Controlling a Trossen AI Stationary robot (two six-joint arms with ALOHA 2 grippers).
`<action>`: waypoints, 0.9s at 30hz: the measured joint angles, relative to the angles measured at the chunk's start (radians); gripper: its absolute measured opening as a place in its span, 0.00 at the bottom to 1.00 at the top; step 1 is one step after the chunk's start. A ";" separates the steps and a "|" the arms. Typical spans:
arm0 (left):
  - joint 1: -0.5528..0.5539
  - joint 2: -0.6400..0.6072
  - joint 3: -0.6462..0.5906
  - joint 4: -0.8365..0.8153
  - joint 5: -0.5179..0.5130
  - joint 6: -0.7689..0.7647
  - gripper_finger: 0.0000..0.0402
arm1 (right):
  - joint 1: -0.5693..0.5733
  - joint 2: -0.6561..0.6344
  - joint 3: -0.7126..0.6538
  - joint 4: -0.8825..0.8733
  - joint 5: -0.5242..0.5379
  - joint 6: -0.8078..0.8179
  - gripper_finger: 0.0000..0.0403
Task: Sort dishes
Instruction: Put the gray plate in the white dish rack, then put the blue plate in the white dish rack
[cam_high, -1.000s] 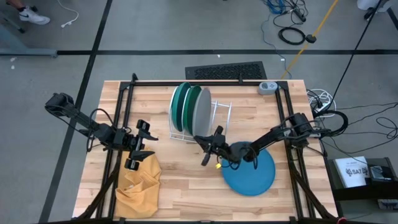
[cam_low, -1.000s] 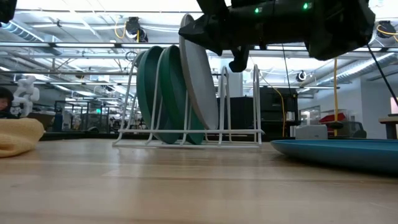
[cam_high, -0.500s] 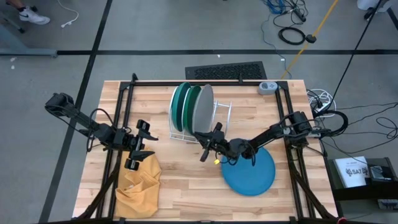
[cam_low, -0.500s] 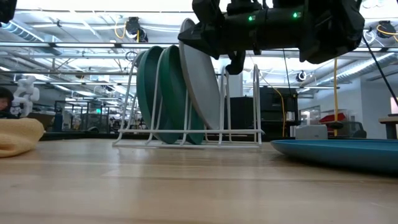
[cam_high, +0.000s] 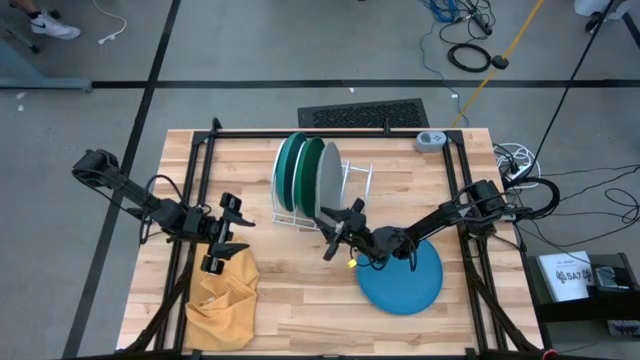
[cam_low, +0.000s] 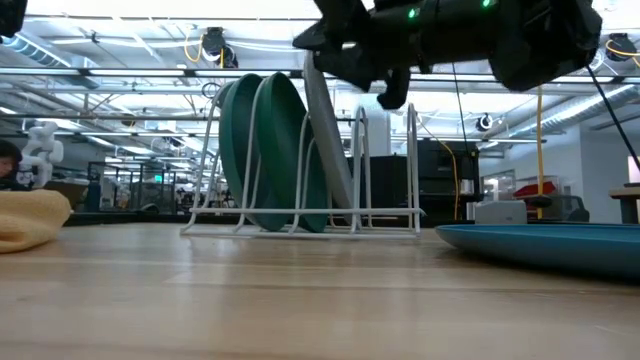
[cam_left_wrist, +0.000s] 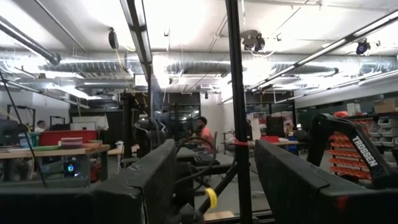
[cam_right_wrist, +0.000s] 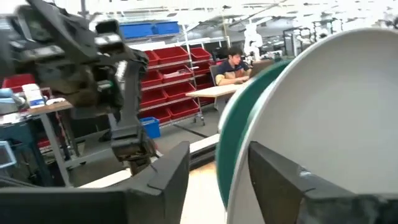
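Industrial robotics lab, exposed ceiling ducts (cam_left_wrist: 186, 65), red parts bins (cam_right_wrist: 171, 81), workbenches (cam_left_wrist: 53, 152)

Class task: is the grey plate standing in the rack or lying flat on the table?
Standing: the grey plate sits on edge in the white wire rack.

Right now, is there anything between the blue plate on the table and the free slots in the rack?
The right gripper and its arm hang over that gap, by the grey plate. Otherwise, nothing visible lies on the table between the light blue plate and the white wire rack, whose right-hand slots look free.
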 joint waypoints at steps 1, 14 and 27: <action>0.000 0.000 0.000 0.000 0.000 0.000 0.54 | 0.006 -0.009 0.000 0.000 -0.001 -0.013 0.40; 0.000 0.000 0.000 -0.016 0.001 0.003 0.54 | 0.069 -0.130 0.000 -0.082 0.136 -0.145 0.50; 0.000 0.000 0.000 -0.062 0.002 -0.003 0.54 | 0.301 -0.278 0.014 -0.355 0.345 -0.194 0.51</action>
